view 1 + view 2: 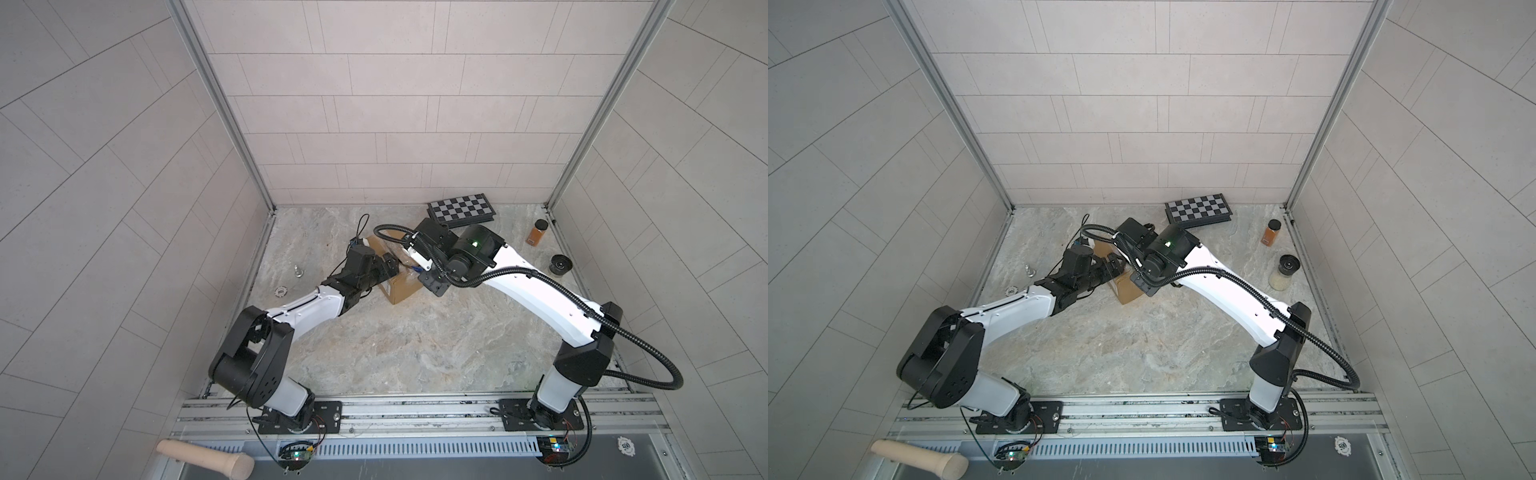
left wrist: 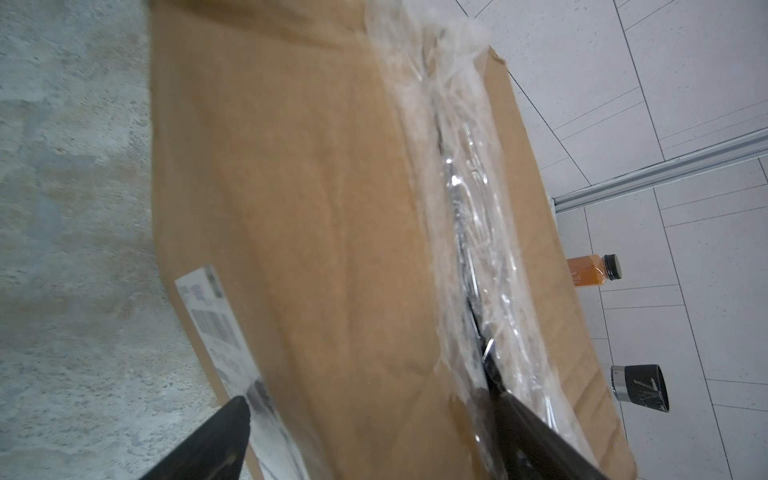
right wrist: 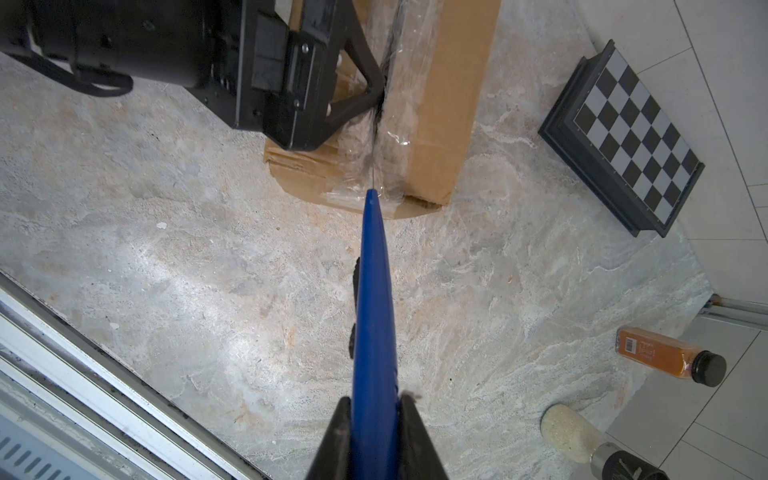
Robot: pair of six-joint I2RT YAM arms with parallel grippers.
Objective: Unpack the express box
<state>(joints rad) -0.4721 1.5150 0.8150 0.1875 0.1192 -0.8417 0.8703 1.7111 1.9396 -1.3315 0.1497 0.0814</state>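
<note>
In both top views your box (image 1: 402, 289) lies near the checkered case (image 1: 461, 210). Left wrist: your left gripper (image 2: 365, 399) gapes wide astride the box, one finger (image 2: 513, 424) in its taped seam. Right wrist: your right gripper (image 3: 372, 405) clamps a blue tool (image 3: 374, 311), tip at the box's tape.

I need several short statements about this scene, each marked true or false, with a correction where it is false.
1. The right gripper is shut on a blue tool. True.
2. The express box has its flaps standing wide open. False: the flaps lie flat, with crinkled clear tape along the seam.
3. The left gripper has its jaws wide apart over the top of the box. True.
4. The checkered case lies on top of the box. False: it lies on the table, apart from the box, near the back wall.
5. The jar with orange contents stands upright. True.
</note>
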